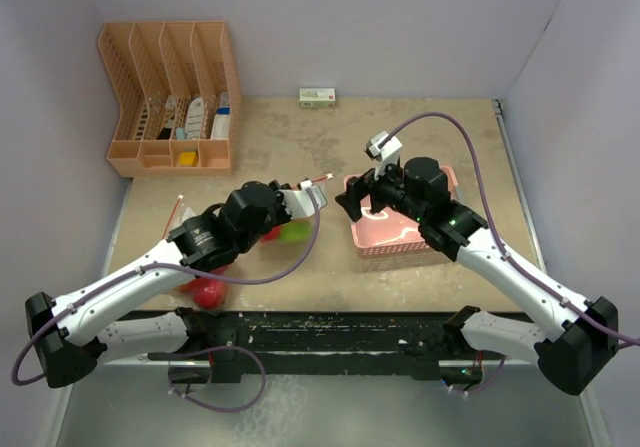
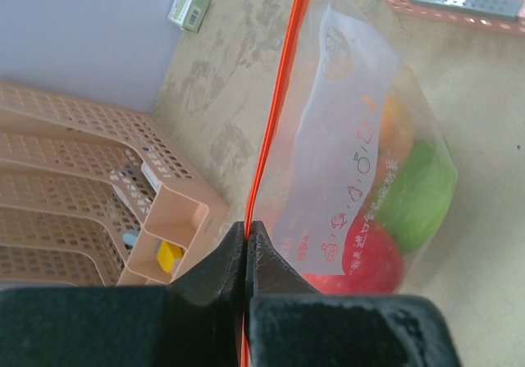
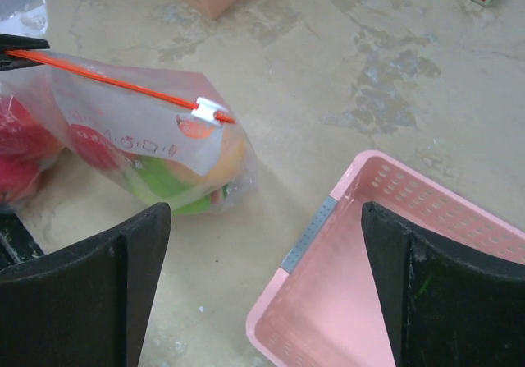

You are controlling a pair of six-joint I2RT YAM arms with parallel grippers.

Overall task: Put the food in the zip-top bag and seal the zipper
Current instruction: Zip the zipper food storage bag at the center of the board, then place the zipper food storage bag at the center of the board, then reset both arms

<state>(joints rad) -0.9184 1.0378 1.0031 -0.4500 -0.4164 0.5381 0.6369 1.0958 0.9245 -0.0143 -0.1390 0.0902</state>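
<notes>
Clear zip-top bag (image 3: 139, 129) holds food (image 3: 161, 183).

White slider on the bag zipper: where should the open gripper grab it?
Probably pinch the white slider across the orange track, right gripper coming from the right side. The left gripper holds the track up, so the slider sits exposed on top.

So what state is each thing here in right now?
Bag: zipper looks closed where visible.
Food: inside bag.
Left gripper: shut on zipper.
Right gripper: open, holding nothing.
Basket: upright, looks empty.
Organizer: upright, packets in its slots.
Box: lying flat.
</notes>
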